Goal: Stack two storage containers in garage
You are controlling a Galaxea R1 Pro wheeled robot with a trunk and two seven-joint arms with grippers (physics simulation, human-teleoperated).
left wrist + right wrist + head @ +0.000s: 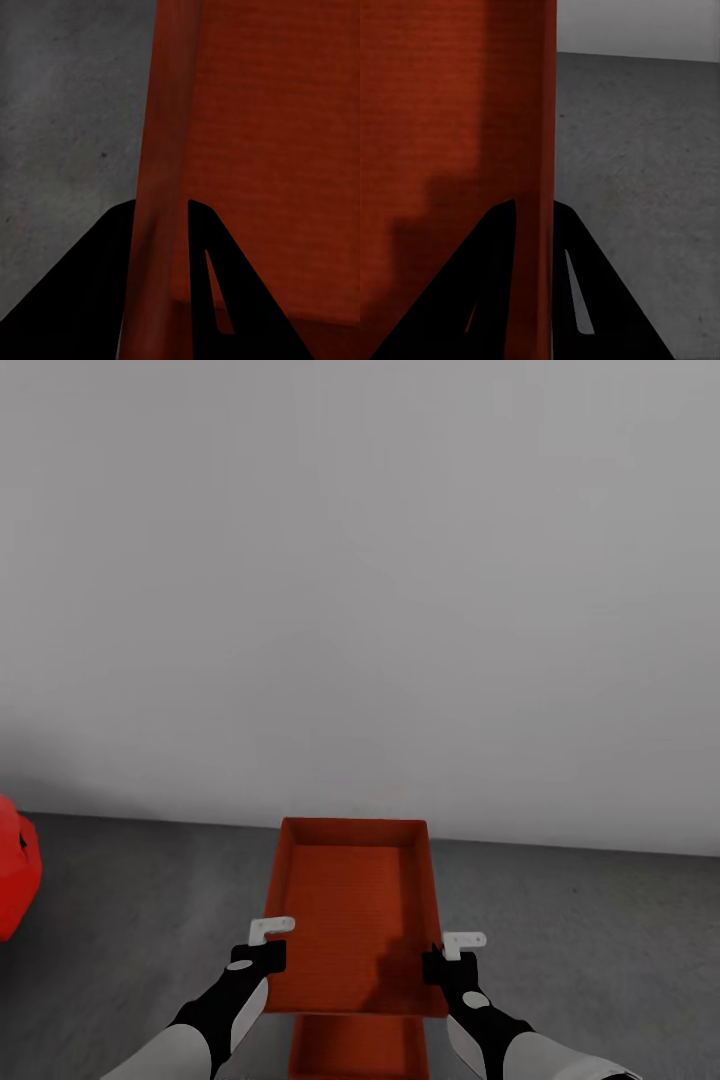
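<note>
Your left gripper (268, 932) pinches the left wall of the upper container (355, 915), and your right gripper (462, 942) pinches its right wall. That container hangs between both arms over the grey floor (120, 900), above the second container (358, 1050) below it.

One box (355, 905) is over the other box (358, 1048), above the floor (580, 930), wall (360, 580) behind, car (15, 880) left.
</note>
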